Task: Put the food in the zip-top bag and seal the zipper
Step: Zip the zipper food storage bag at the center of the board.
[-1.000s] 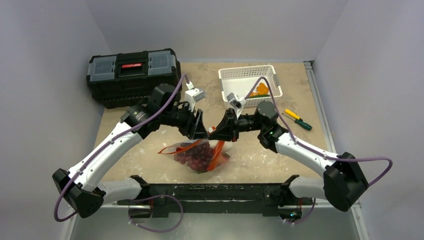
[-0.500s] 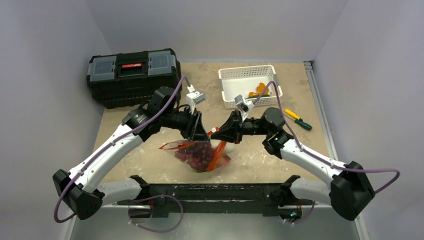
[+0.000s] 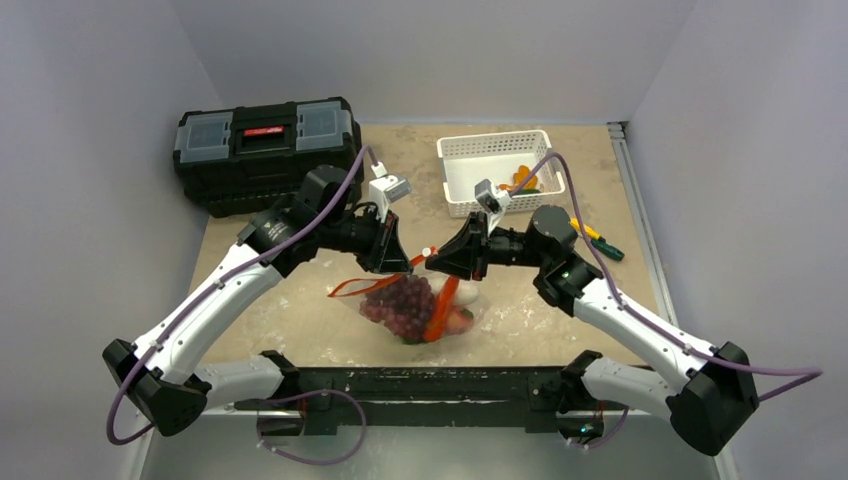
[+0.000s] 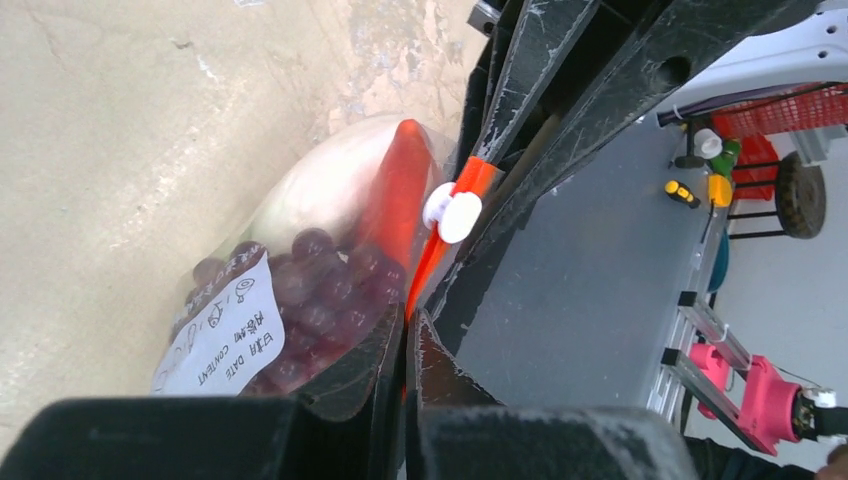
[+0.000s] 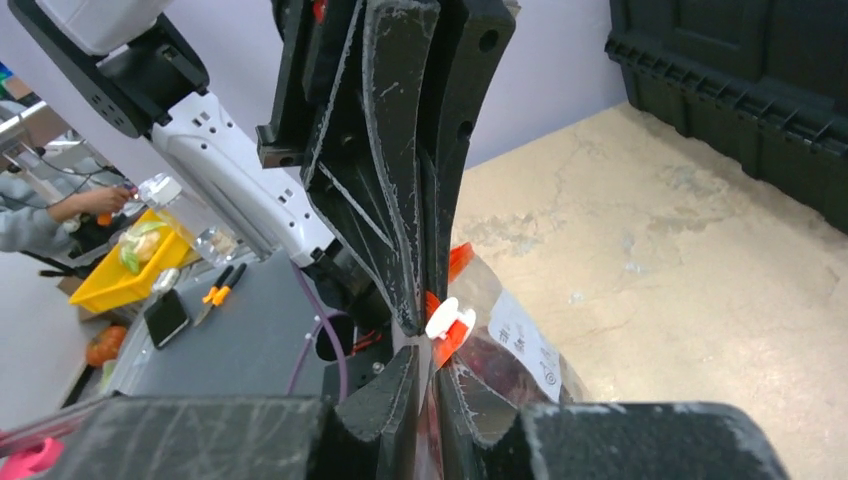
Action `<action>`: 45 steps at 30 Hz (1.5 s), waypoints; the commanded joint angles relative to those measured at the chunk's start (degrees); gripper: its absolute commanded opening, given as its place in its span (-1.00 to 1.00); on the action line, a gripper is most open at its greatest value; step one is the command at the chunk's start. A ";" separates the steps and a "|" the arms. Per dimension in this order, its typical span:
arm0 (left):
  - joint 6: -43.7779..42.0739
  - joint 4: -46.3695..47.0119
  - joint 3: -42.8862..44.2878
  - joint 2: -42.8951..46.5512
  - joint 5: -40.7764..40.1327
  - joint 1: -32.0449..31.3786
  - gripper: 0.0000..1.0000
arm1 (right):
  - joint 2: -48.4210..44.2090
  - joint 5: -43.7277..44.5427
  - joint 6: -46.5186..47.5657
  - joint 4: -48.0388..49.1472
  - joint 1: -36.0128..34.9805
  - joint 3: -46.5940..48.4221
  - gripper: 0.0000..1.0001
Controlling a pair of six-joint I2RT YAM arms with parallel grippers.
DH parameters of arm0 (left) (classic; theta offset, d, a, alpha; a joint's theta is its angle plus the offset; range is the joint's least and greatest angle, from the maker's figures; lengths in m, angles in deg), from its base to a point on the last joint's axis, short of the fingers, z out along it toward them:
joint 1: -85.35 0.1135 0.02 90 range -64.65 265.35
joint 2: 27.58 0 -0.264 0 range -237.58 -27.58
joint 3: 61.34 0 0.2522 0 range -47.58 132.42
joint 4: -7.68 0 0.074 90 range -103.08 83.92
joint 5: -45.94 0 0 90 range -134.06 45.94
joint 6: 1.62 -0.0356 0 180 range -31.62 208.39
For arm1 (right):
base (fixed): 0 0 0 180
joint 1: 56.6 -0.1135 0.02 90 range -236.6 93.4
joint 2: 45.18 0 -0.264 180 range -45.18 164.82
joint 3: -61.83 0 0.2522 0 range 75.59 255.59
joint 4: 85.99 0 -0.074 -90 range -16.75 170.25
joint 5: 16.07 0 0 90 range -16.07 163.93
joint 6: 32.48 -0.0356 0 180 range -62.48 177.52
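The zip-top bag [image 3: 415, 312] hangs between my two grippers over the table's middle. It holds purple-red grapes [image 4: 305, 290], an orange carrot [image 4: 400, 185] and a white bulb [image 4: 320, 190], and its white label [image 4: 225, 340] faces out. My left gripper [image 3: 397, 263] is shut on the orange-red zipper strip [image 4: 440, 240]; its tips [image 4: 406, 322] pinch it just below the white slider [image 4: 452, 212]. My right gripper [image 3: 436, 266] faces it, tips [image 5: 428, 362] slightly open around the same strip right by the slider [image 5: 449, 318]. The slider also shows from above [image 3: 428, 253].
A white slotted basket [image 3: 470, 150] at the back right holds orange and green pieces [image 3: 520, 181]. Two screwdrivers [image 3: 596, 239] lie right of it. A black toolbox [image 3: 265, 150] stands at the back left. A metal rail [image 3: 430, 385] runs along the near edge.
The right arm has moved slightly to the right and both grippers have come close together at the bag's mouth. The bag has shifted slightly right, and the slider now shows between the fingers.
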 commanded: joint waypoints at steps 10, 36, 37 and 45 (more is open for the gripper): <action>-6.39 -1.90 6.06 0.77 -1.35 0.21 -1.00 | 5.53 -1.48 5.96 -39.30 0.01 24.37 0.18; -8.16 -4.67 7.66 -0.63 0.28 0.24 -1.00 | 17.31 -4.94 8.91 -53.58 0.20 38.54 -0.17; -8.20 -4.74 7.63 -0.63 0.22 0.24 -1.00 | 17.46 -4.71 8.72 -53.79 0.21 38.75 -0.18; -8.35 -5.23 7.60 -0.54 -0.09 0.20 -1.00 | 17.85 -4.99 8.01 -54.04 0.28 39.85 -0.41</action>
